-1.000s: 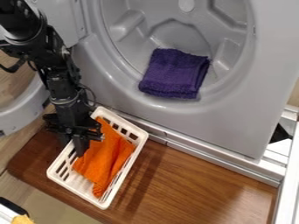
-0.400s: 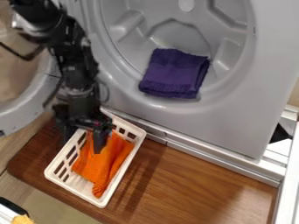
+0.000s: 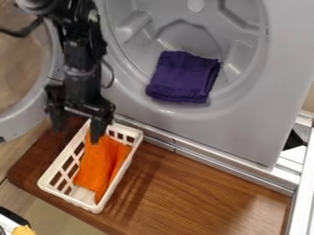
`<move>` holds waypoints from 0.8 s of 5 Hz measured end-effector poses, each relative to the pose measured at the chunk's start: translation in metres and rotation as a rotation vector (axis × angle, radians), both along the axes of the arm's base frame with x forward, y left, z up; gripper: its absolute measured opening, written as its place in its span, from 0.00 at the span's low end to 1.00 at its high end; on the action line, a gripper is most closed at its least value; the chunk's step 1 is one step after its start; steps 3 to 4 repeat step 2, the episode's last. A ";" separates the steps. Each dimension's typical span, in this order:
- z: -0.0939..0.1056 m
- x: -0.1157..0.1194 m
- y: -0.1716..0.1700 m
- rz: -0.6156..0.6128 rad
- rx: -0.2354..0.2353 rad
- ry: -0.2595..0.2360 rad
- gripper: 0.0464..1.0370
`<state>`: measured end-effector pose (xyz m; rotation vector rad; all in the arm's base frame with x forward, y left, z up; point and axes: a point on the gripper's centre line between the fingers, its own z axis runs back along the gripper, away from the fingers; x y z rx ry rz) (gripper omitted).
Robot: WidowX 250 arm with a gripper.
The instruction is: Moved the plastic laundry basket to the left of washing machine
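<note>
We've got a white plastic basket around 7:30, orange cloth inside, claw spread wide at its 12 o'clock end, shiny brown wood tabletop at 6, grey washer toward 1, purple cloth in it, round door swung out at 10.

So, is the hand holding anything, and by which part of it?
Nothing is held: the hand is open, one finger outside the basket, the other over the orange cloth inside.

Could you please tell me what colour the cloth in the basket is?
Orange, seen best in the camera view.
</note>
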<state>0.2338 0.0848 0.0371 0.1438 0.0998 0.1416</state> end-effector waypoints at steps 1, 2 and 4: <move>0.022 -0.001 -0.005 -0.008 0.046 -0.029 0.96; 0.040 -0.003 -0.017 -0.024 0.093 -0.065 0.96; 0.040 -0.003 -0.017 -0.024 0.093 -0.065 0.96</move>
